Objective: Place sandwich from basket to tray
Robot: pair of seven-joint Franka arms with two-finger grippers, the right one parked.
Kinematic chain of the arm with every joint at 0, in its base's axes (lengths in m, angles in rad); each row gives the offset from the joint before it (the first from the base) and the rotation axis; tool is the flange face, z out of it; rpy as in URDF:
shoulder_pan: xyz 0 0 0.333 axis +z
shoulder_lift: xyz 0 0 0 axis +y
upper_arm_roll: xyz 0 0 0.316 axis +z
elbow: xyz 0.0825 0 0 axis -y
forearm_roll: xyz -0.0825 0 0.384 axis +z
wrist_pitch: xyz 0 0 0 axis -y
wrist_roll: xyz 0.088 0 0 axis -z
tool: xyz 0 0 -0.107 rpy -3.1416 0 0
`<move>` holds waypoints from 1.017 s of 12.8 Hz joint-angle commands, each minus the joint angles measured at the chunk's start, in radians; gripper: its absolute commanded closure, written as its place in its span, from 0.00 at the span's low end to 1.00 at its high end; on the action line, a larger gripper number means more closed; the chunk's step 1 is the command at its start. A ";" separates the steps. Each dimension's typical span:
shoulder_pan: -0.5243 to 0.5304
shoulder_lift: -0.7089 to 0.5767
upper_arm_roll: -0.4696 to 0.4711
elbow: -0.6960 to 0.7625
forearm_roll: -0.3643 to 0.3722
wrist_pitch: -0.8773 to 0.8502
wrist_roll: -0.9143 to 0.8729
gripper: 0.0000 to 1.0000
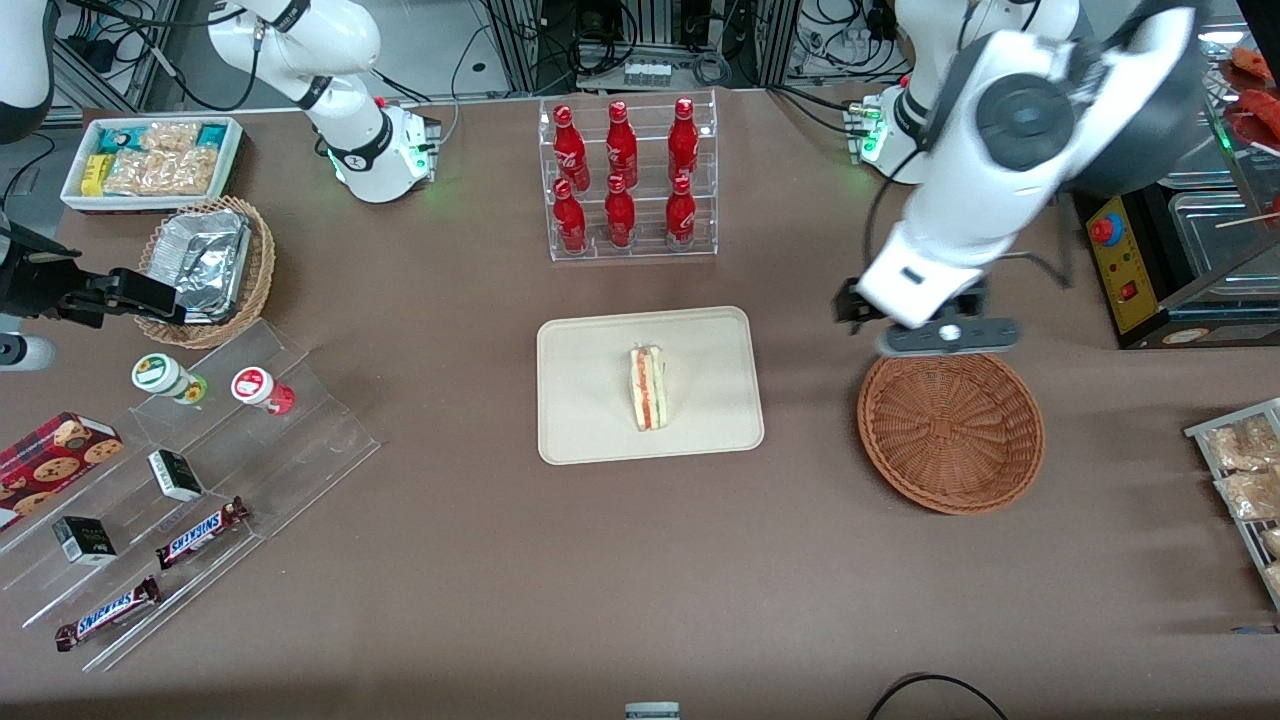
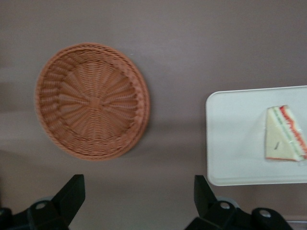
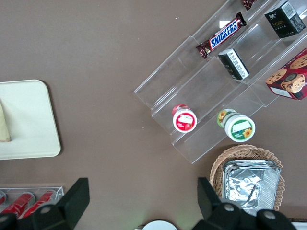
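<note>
Front view: sandwich (image 1: pixel 650 388) is seen resting on the tray (image 1: pixel 590 350) at frame centre, well apart from the gripper (image 1: pixel 945 338), which is held spread and empty just above the basket (image 1: pixel 950 432) at right.

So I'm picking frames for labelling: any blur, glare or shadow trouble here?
Front view: sharp, with even light; the working arm leaves the gripper in view. Left wrist view: slightly soft, the wrapped triangular sandwich smeared on the cream rectangular tray, and a faint shadow beside the reddish-brown woven basket. Right wrist view: crisp, with mild glare on the acrylic shelf.
</note>
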 commanded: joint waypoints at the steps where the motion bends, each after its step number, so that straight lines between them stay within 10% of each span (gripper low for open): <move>1: 0.103 -0.072 -0.011 -0.033 -0.004 -0.033 0.145 0.00; 13: 0.282 0.011 -0.012 0.184 -0.016 -0.124 0.273 0.00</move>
